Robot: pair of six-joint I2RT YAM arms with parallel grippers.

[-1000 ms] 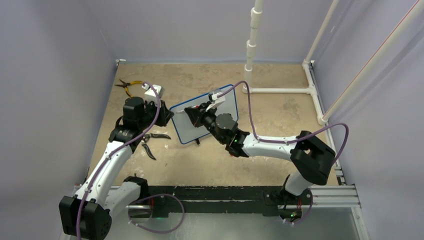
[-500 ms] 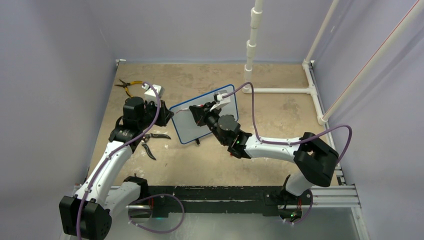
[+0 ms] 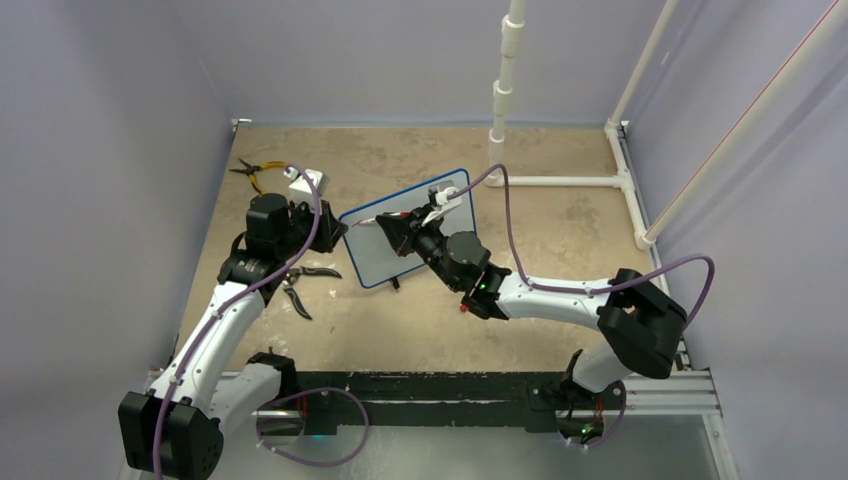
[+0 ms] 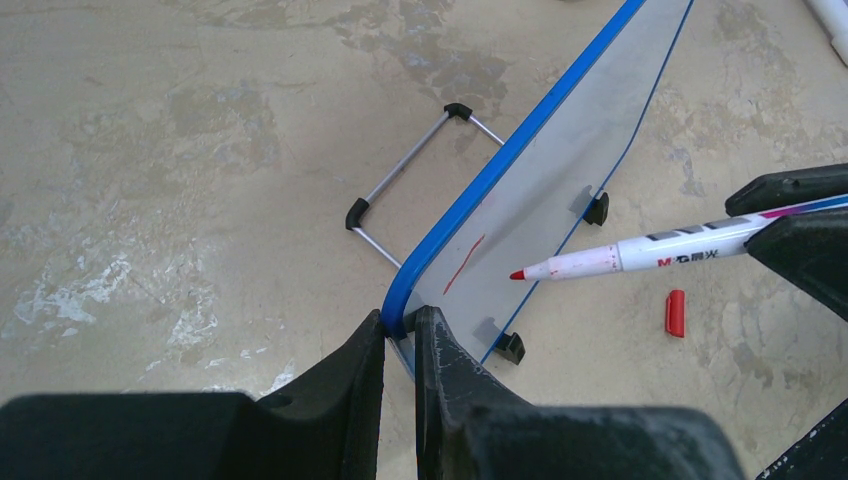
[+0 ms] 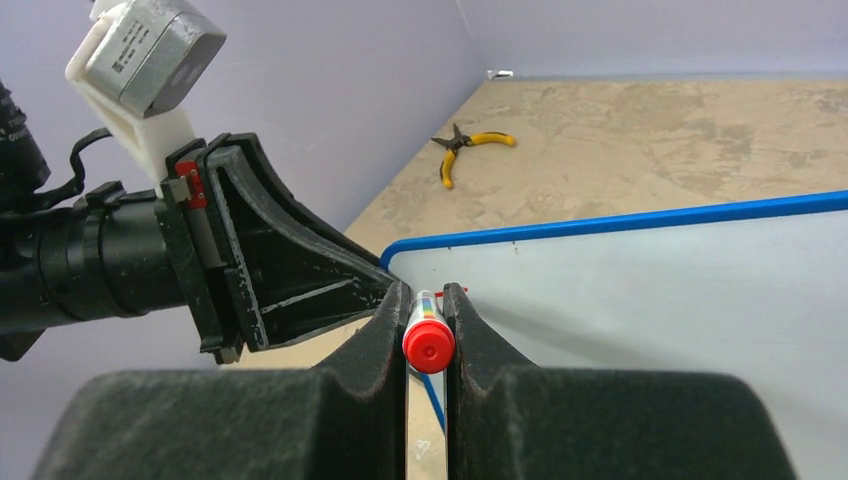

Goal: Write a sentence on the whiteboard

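Red-tipped "M&G" marker (image 4: pixel 640 255) near short red stroke (image 4: pixel 463 266) on whiteboard (image 4: pixel 560 170)

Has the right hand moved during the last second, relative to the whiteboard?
Yes. In the top view the right hand, holding the marker, has shifted slightly right and upward, judged against the whiteboard, which has stayed put.
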